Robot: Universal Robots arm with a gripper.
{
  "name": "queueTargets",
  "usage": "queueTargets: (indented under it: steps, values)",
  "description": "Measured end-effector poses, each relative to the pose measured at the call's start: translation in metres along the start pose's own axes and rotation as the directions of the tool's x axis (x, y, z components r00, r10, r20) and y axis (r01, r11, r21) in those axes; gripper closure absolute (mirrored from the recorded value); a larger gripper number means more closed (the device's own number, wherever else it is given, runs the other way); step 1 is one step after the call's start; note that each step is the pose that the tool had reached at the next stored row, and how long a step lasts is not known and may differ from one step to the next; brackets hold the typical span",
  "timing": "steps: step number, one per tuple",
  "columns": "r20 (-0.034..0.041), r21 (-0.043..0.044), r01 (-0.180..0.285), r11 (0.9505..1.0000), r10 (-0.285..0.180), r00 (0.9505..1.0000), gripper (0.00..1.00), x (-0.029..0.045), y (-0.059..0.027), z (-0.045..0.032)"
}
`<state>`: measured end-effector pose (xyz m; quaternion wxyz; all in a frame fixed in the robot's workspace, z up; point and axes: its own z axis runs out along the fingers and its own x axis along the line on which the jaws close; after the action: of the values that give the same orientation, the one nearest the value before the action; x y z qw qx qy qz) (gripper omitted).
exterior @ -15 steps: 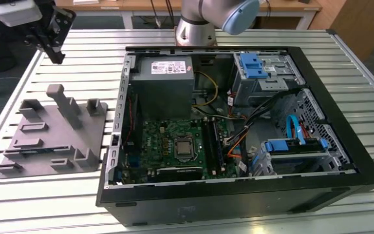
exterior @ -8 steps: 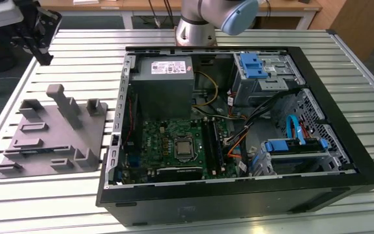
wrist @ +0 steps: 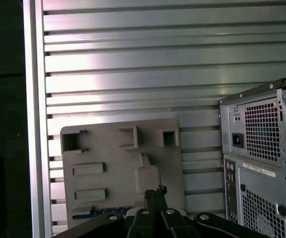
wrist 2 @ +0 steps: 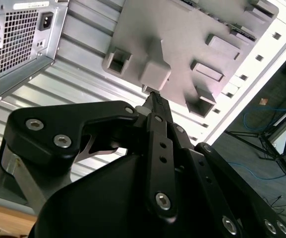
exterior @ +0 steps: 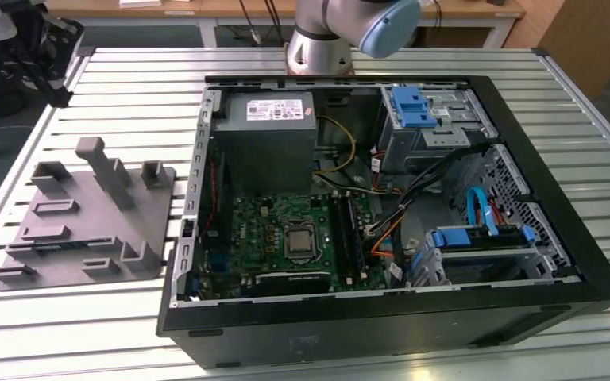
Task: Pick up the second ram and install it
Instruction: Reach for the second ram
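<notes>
The gripper (wrist: 155, 191) hangs over the grey fixture (wrist: 108, 148), above its raised block, closed with nothing in its grasp. The second ram (wrist: 100, 212) lies in a slot of the fixture, untouched. Beside the fixture an open computer case (exterior: 390, 198) stands on the worktop (exterior: 125, 71).

I find a slatted aluminium table (exterior: 72, 325) carrying two items. A grey moulded fixture (exterior: 88, 230) lies flat toward the exterior view's left. An open black computer case (exterior: 390, 325) lies on its side just beside it, toward the exterior view's right.
</notes>
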<state>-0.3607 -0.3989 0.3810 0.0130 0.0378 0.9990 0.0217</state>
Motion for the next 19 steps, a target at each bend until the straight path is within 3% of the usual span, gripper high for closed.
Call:
queueTargets:
  steps: [19]
  values:
    - [0.0000,0.0000,0.000,1.0000,0.000,1.0000,0.90,0.0343,-0.0028,0.0039]
